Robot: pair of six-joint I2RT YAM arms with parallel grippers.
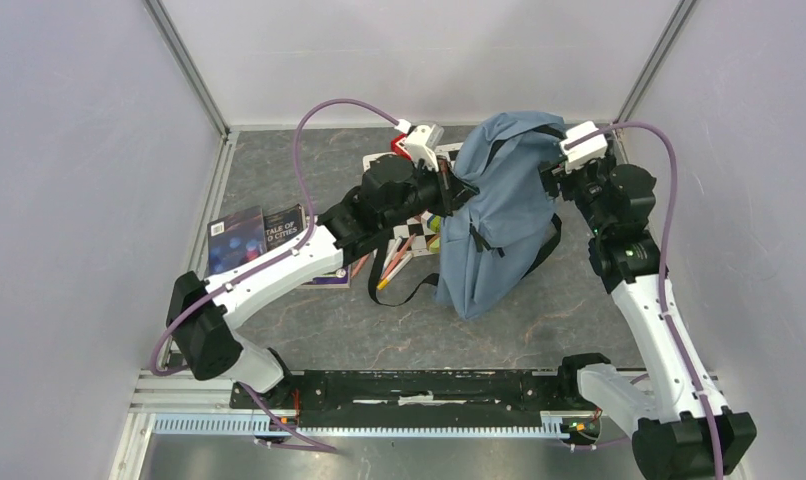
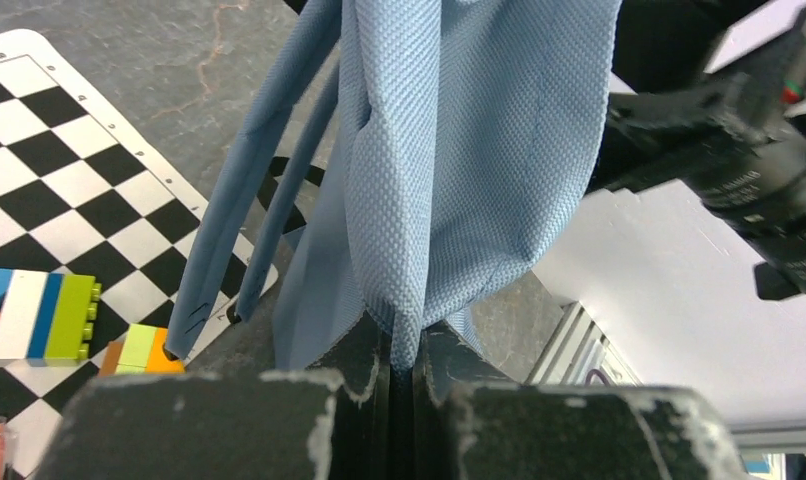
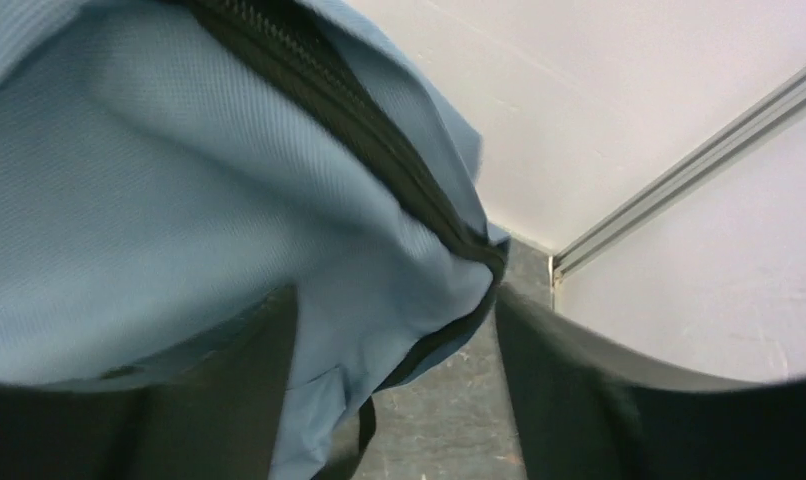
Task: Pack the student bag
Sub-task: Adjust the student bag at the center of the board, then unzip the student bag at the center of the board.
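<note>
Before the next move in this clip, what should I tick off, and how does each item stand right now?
1. Left tool clamped on the student bag: ok, shut on a fold of fabric.
2. Right tool gripping the bag: not ok, its fingers stand apart around the zipper edge.
3. Bag mouth open for packing: cannot tell.
4. Books packed: not ok, they lie outside the bag.
5. Toy bricks packed: not ok, they sit on the checkerboard.
</note>
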